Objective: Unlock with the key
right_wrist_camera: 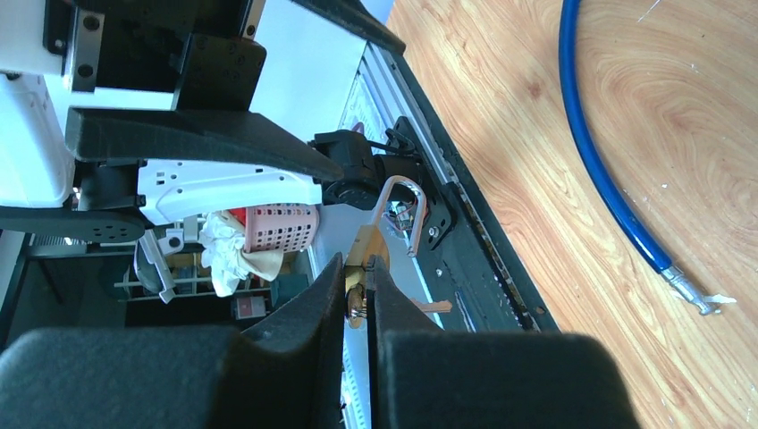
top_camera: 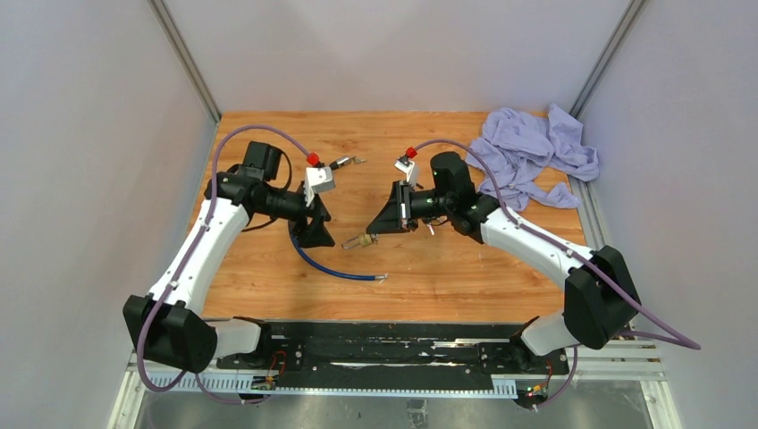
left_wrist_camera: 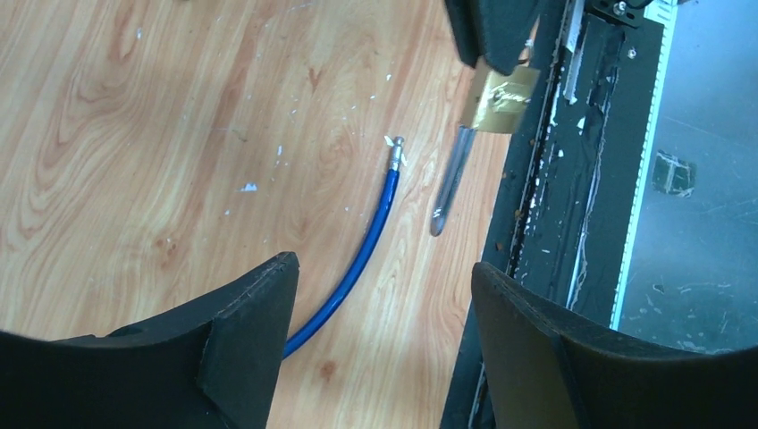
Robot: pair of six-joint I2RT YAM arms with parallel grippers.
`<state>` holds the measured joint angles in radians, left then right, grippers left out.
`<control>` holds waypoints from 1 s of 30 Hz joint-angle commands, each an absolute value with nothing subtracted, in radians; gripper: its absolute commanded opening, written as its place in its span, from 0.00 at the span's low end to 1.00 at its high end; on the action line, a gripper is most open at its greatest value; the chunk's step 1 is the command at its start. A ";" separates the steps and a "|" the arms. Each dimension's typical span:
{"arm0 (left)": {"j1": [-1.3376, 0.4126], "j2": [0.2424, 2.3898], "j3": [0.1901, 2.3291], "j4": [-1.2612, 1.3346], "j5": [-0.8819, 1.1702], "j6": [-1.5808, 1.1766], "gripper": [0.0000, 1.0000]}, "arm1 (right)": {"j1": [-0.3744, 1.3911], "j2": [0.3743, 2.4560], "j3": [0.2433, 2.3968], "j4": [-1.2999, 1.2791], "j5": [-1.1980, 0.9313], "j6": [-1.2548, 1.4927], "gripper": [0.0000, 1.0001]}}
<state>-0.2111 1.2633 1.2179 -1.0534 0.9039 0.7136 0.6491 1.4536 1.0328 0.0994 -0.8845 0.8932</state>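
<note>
A brass padlock (top_camera: 358,241) hangs over the table in front of the arms, my right gripper (top_camera: 375,231) shut on the key in it. In the right wrist view the padlock (right_wrist_camera: 362,243) sits just beyond the fingertips of the right gripper (right_wrist_camera: 357,264), its silver shackle (right_wrist_camera: 400,198) pointing away. A coppery key-shaped piece (right_wrist_camera: 433,307) pokes out beside one finger. My left gripper (top_camera: 315,234) is open just left of the padlock, nothing in it. From the left wrist, the left gripper (left_wrist_camera: 384,268) looks past the blue cable (left_wrist_camera: 357,255) at the padlock (left_wrist_camera: 501,96).
The blue cable (top_camera: 331,268) curves across the wooden table (top_camera: 268,134) below both grippers. A small metal key-like object (top_camera: 347,163) lies behind the left wrist. A crumpled purple cloth (top_camera: 532,147) sits at the back right. The black base rail (top_camera: 393,344) runs along the near edge.
</note>
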 commanded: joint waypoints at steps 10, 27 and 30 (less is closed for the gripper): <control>-0.377 1.252 1.212 -0.999 0.801 0.813 0.68 | 0.638 1.468 1.071 0.130 -0.890 0.931 0.00; -0.454 1.269 1.139 -0.938 0.766 0.790 0.30 | 0.637 1.477 1.056 0.204 -0.894 0.977 0.01; -0.471 1.222 1.098 -0.883 0.714 0.746 0.14 | 0.638 1.474 1.045 0.215 -0.891 0.983 0.01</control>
<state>-0.4461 1.2682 1.1446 -0.9524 0.7662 0.7822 0.6491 1.4796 1.0374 0.1623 -0.8856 0.9615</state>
